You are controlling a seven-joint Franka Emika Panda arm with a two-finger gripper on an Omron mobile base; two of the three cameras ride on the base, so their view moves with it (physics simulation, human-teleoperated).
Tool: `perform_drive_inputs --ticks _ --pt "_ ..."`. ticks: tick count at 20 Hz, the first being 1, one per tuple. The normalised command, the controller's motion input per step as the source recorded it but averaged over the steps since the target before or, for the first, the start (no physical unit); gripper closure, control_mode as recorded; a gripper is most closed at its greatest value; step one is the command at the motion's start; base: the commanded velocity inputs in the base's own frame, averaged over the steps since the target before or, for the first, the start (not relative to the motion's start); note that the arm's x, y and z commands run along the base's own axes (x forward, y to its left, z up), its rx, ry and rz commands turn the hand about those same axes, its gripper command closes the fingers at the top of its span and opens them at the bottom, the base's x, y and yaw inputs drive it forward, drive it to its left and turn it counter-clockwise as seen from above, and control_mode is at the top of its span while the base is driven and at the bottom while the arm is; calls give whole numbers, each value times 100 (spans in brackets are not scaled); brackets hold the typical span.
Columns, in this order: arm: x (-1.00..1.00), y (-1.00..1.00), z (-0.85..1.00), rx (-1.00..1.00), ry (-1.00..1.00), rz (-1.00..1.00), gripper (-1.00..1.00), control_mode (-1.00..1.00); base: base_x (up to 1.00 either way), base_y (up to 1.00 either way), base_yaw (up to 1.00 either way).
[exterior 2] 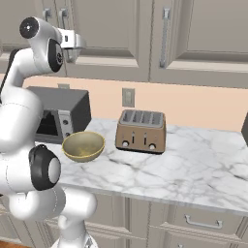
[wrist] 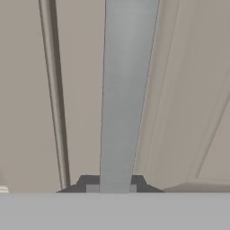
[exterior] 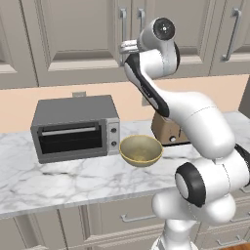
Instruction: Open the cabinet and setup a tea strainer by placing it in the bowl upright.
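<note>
Slipping off the handle [wrist: 126, 90] is the main risk: the grip is only a thin pinch on a smooth bar, so a pull that strays from the door's arc could slide the fingers off. The gripper [wrist: 115, 183] is pinched shut on that handle, arm raised high above the bowl [exterior: 141, 149] to the closed cabinet [exterior: 73, 39]. No strainer is visible; presumably inside.

A smooth, matt look is seen on the taupe-grey panelled cabinet doors [exterior: 73, 34]; shiny metal is shown by the long silver bar handle [wrist: 128, 90]; glossy stone is seen on the white marble counter [exterior 2: 193, 164].
</note>
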Motion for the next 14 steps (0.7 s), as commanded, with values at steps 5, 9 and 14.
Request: perform_drive_inputs --ticks 5,9,14 --pt "-71 -14 4 5 -3 0 100 -100 0 0 0" --pt "-100 -41 13 16 -1 3 100 -100 0 0 0" --pt "-100 -44 12 21 0 1 100 -100 0 0 0"
